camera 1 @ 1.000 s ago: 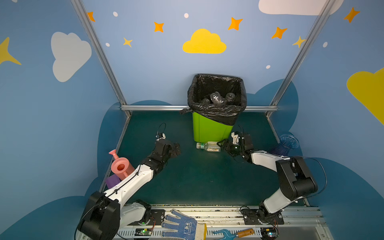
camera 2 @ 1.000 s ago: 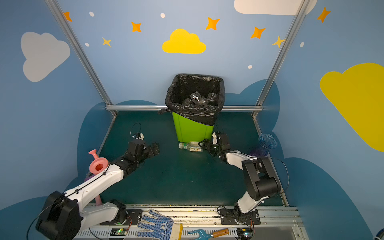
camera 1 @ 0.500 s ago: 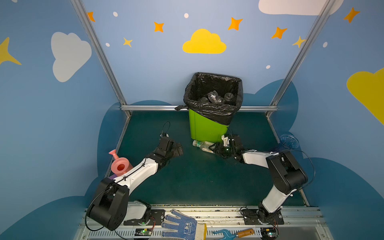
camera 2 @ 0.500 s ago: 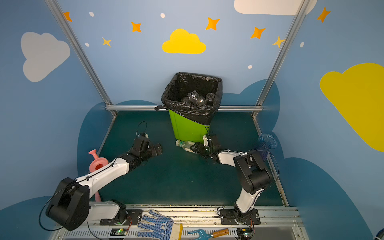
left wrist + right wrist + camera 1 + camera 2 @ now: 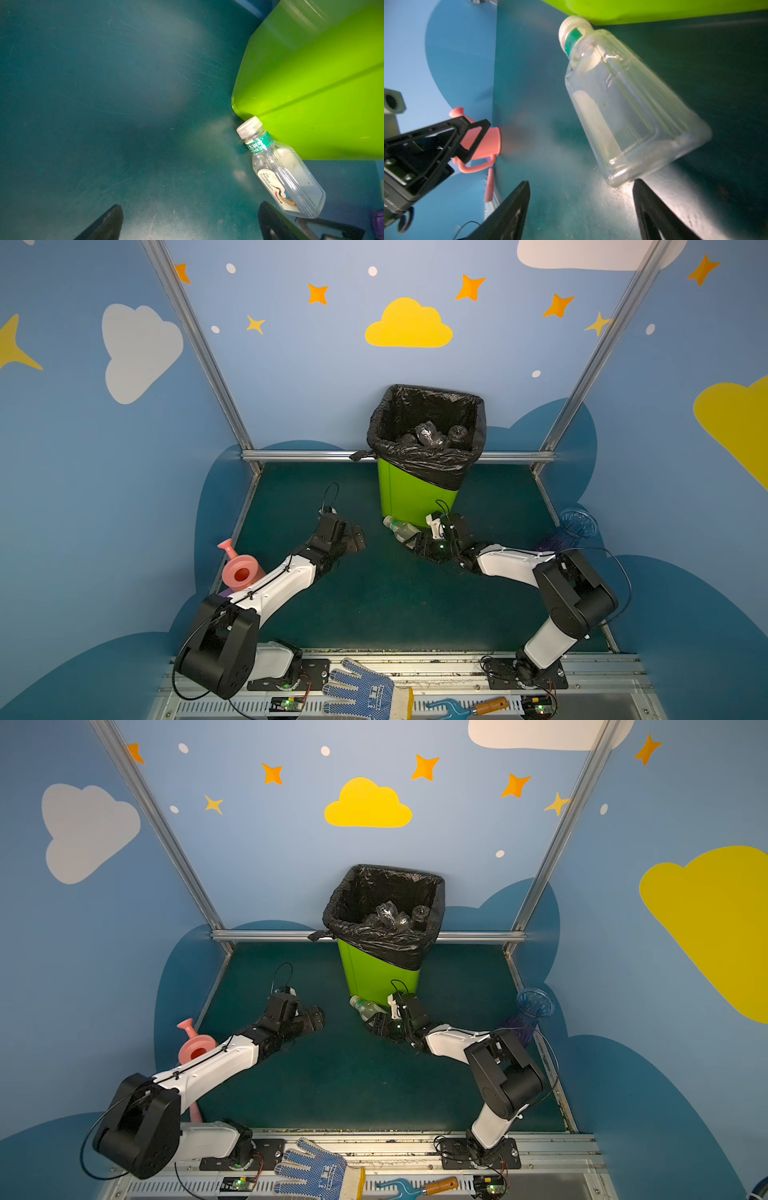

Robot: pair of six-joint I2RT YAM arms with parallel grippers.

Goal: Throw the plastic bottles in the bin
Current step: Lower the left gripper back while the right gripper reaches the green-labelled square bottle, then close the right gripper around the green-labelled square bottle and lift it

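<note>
A clear plastic bottle (image 5: pixel 400 526) (image 5: pixel 365 1006) with a white cap and green neck label lies on the green floor, its cap against the foot of the lime-green bin (image 5: pixel 411 497) (image 5: pixel 374 977). My right gripper (image 5: pixel 417 542) (image 5: pixel 377 1025) (image 5: pixel 581 181) is open just behind the bottle's (image 5: pixel 629 108) base, which sits ahead of one fingertip and outside the jaws. My left gripper (image 5: pixel 356 537) (image 5: pixel 313 1018) (image 5: pixel 190 204) is open and empty over bare floor, with the bottle (image 5: pixel 284 172) off to one side. Several bottles (image 5: pixel 432 435) (image 5: pixel 395 915) lie inside the black bag.
A pink watering can (image 5: pixel 241 570) (image 5: pixel 195 1048) (image 5: pixel 483 143) stands at the left wall. At the right wall is a blue-purple vase (image 5: pixel 573 526) (image 5: pixel 532 1011). A blue dotted glove (image 5: pixel 365 691) and a wooden-handled tool (image 5: pixel 473 707) lie on the front rail.
My right gripper has slid left along the bin's foot, and the bottle has shifted left with it. The bin has shifted slightly left. My left arm has reached further toward the middle.
</note>
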